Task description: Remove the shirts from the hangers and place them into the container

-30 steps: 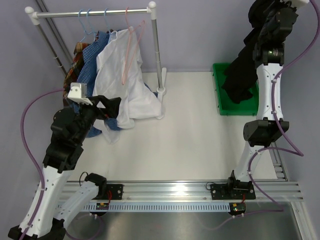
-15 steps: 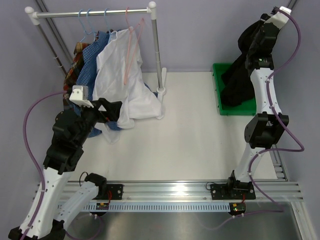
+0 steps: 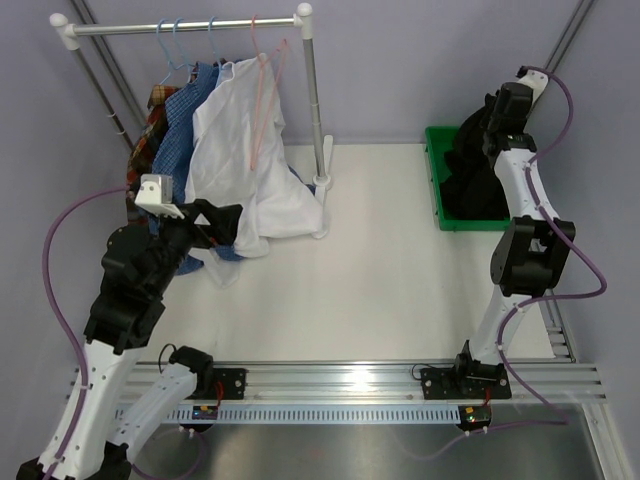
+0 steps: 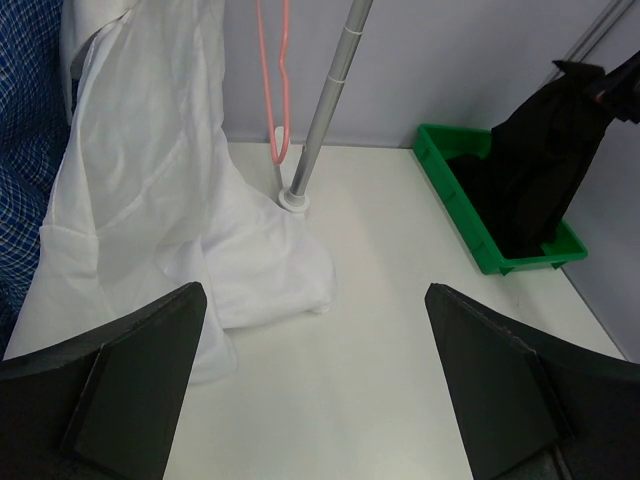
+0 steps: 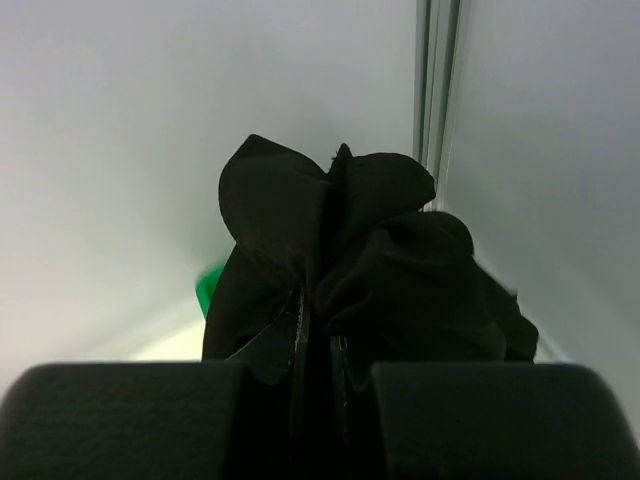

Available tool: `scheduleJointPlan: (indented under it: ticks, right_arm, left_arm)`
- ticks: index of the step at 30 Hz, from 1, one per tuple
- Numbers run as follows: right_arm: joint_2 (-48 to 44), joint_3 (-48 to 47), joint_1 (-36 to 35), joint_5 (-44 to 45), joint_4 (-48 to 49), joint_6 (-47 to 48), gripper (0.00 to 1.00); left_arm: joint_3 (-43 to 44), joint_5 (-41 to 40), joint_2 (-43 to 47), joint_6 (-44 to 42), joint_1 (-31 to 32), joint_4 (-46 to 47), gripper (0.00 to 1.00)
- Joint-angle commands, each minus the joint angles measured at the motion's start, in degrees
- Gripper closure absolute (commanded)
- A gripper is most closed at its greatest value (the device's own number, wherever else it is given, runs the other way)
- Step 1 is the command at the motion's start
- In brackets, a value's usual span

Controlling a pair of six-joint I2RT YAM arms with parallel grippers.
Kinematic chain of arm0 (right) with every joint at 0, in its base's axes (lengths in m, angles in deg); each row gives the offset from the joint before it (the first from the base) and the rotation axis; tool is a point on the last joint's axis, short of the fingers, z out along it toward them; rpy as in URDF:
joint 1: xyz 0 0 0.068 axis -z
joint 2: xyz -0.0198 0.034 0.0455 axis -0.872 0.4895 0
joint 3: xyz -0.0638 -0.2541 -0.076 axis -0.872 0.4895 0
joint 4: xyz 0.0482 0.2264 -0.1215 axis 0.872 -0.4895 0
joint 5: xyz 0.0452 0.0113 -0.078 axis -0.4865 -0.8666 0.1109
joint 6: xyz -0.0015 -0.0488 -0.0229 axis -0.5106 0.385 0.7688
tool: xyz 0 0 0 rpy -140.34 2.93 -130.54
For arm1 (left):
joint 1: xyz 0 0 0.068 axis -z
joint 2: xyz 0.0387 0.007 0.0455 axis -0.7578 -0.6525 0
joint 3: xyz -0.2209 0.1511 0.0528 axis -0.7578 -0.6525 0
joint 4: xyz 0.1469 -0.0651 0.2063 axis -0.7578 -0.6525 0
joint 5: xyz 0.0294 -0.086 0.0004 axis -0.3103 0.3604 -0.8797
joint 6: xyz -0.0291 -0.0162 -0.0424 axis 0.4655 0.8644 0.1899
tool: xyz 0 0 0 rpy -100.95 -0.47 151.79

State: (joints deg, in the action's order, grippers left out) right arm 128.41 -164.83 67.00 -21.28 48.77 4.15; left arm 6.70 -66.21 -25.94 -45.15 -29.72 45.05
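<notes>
Right end effector (image 5: 318, 345) pinching black cloth shirt (image 3: 472, 178), dangling it into shallow green plastic tray (image 3: 437, 185); left end effector (image 4: 312, 300) gaping, empty; three other shirts (image 3: 235, 150), apparently on hangers, waiting.

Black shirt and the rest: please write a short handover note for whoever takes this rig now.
Right gripper: jaws shut on the black cloth shirt, its lower part in the shallow green plastic tray.
Left gripper: jaws open, empty, near the white cloth shirt.
Done: black shirt off the hangers.
Left: release it; unhang the white one, the blue checked shirt and the red-brown plaid shirt at the metal rail.
</notes>
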Motion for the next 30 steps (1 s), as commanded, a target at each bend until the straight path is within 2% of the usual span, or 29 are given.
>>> scheduleJointPlan:
  ticks: [1, 4, 7, 11, 13, 14, 17, 18, 21, 23, 25, 30]
  right_arm:
    - [-1.1, 0.9, -0.1, -5.0, -5.8, -3.7, 1.00]
    - [0.4, 2.7, 0.3, -7.1, -9.9, -5.8, 1.00]
    - [4.7, 0.3, 1.0, -8.5, -16.5, -8.1, 1.00]
    - [13.9, -13.6, 2.0, -8.0, -30.3, -11.2, 1.00]
    - [19.3, -18.5, 2.3, -9.2, -37.0, -11.5, 0.93]
    - [20.7, -22.8, 2.6, -9.4, -39.0, -11.9, 0.78]
    - [23.2, -26.4, 2.9, -10.2, -43.6, -13.0, 0.53]
    - [22.7, -25.7, 2.9, -10.1, -43.6, -13.1, 0.40]
    - [14.7, -20.3, 2.9, -10.7, -39.7, -12.9, 0.12]
    - [10.2, -17.2, 2.9, -10.7, -38.5, -12.1, 0.03]
    - [3.2, -15.8, 2.9, -11.3, -37.3, -11.2, 0.00]
    - [-12.6, -11.3, 2.9, -11.4, -35.7, -8.7, 0.00]
  left_arm:
    - [-0.9, 1.2, 1.0, 0.5, -0.1, 0.6, 0.01]
    - [-1.1, 1.4, 1.3, 0.6, -0.1, 0.7, 0.01]
    - [-1.1, 1.4, 1.9, 0.6, -0.1, 0.1, 0.01]
    - [-0.8, 1.4, 2.7, 0.7, -0.1, -1.0, 0.01]
    - [-0.7, 1.3, 3.2, 0.6, -0.1, -1.7, 0.01]
    - [-0.6, 1.0, 3.4, 0.6, -0.1, -2.1, 0.01]
    - [-0.4, 0.6, 4.2, 0.4, -0.1, -2.7, 0.01]
    - [-0.4, 0.5, 4.4, 0.4, -0.1, -2.8, 0.01]
    - [-0.2, 0.1, 5.0, 0.0, -0.1, -3.6, 0.01]
    - [0.2, 0.0, 5.4, -0.3, -0.1, -3.9, 0.01]
    - [1.0, 0.0, 5.7, -0.6, -0.1, -4.4, 0.01]
    - [3.3, -3.0, 7.1, -3.4, -0.1, -6.0, 0.01]
